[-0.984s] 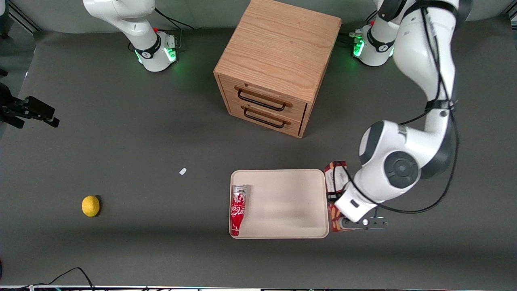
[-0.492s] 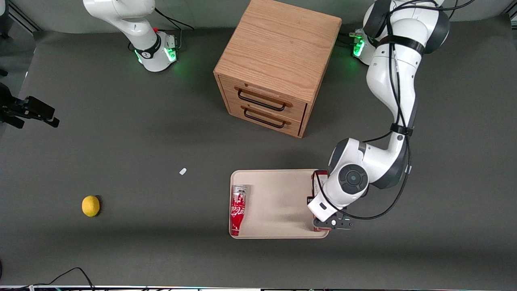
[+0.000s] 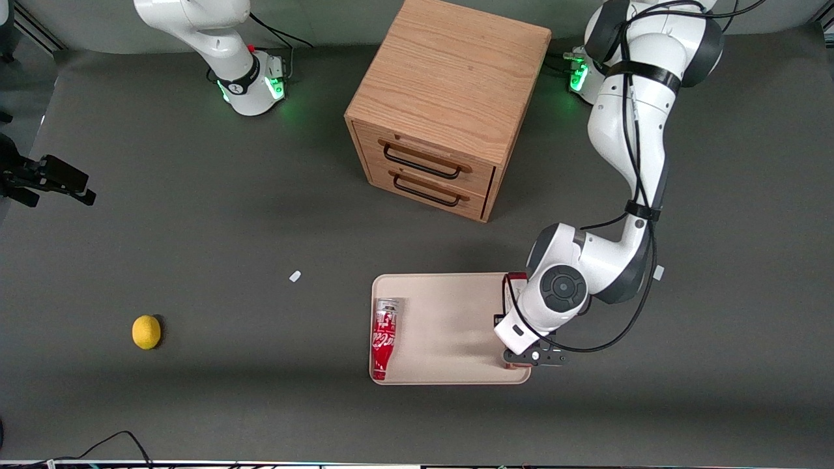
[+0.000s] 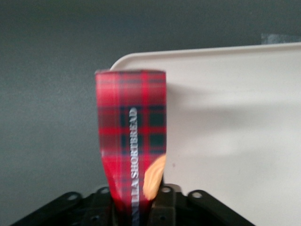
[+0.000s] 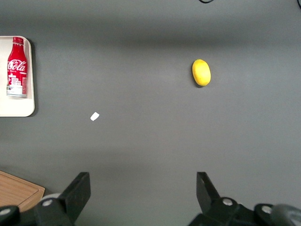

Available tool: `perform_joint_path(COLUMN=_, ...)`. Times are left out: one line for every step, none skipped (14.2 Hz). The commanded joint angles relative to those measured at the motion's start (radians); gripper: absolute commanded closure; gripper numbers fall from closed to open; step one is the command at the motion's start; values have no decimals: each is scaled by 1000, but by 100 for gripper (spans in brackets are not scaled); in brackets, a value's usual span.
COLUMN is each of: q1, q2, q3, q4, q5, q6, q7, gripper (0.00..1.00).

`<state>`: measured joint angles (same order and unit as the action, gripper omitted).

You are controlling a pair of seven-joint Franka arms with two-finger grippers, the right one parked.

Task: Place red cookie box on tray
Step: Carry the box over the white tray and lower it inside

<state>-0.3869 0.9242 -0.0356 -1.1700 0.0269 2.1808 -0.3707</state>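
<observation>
- End effector (image 3: pixel 521 352) sits over the tray's (image 3: pixel 449 374) edge at the working arm's end, clamped on the box (image 4: pixel 130 141).
- Wrist cam: box gripped near its middle betw. the fingers (image 4: pixel 162 202); its tartan face w/ white lettering and a tan cookie pic runs away from the cam.
- Box's far end reaches to about the tray (image 4: pixel 235 117) corner; looks like it's over the rim there, but whether it touches the tray or is held above it, can't tell.
- Front cam: only the box's end (image 3: pixel 515 281) shows, at the tray edge farther from the cam; the rest is hidden under the wrist.
- Cola bottle (image 3: pixel 384 339) lies flat in the tray along the edge toward the parked arm's end, cap nearer the front cam; well apart from the box.
- Bare tray floor betw. bottle and box.
- Cabinet (image 3: pixel 449 104) w/ two drawers stands on the desk (image 3: pixel 228 228), farther from the front cam than the tray.
- Lemon (image 3: pixel 146 331) lies toward the parked arm's end of the desk; small white scrap (image 3: pixel 295 276) betw. it and the tray.
</observation>
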Motion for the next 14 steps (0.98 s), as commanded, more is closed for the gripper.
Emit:
perform_joint_path(q1=-12, q2=-24, q3=11, q4=-25, q5=22, q6=43, q7=-30, gripper=0)
perform_joint_path(q1=-10, q2=-25, q3=11, q4=-25, q5=22, q6=44, q7=-30, gripper=0)
perform_joint_path(q1=-10, q2=-25, q3=11, q4=-25, q5=19, q6=44, q7=-30, gripper=0)
perform_joint_path(q1=-10, q2=-28, q3=11, q4=-25, q5=16, q6=44, q7=-30, gripper=0)
perform_joint_path(q1=-9, q2=-33, q3=11, q4=-28, q5=14, q6=44, q7=-30, gripper=0)
perform_joint_path(q1=-9, q2=-41, q3=11, q4=-33, q5=10, q6=44, q7=-30, gripper=0)
perform_joint_path(q1=-4, q2=-44, q3=11, q4=-33, q5=10, q6=44, q7=-31, gripper=0)
perform_joint_path(q1=-3, q2=-50, q3=11, q4=-34, q5=10, q6=44, q7=-31, gripper=0)
perform_joint_path(q1=0, q2=-68, q3=11, q4=-49, q5=10, q6=44, q7=-30, gripper=0)
perform_joint_path(q1=6, q2=-111, q3=11, q4=-72, q5=11, q6=40, q7=-28, gripper=0)
perform_joint_path(q1=23, q2=-155, q3=11, q4=-89, q5=10, q6=22, q7=-28, gripper=0)
perform_joint_path(q1=39, q2=-207, q3=11, q4=-114, q5=7, q6=7, q7=-30, gripper=0)
perform_joint_path(q1=58, q2=-269, q3=11, q4=-152, q5=2, q6=-15, q7=-27, gripper=0)
perform_joint_path(q1=83, q2=-318, q3=11, q4=-180, q5=-13, q6=-42, q7=-25, gripper=0)
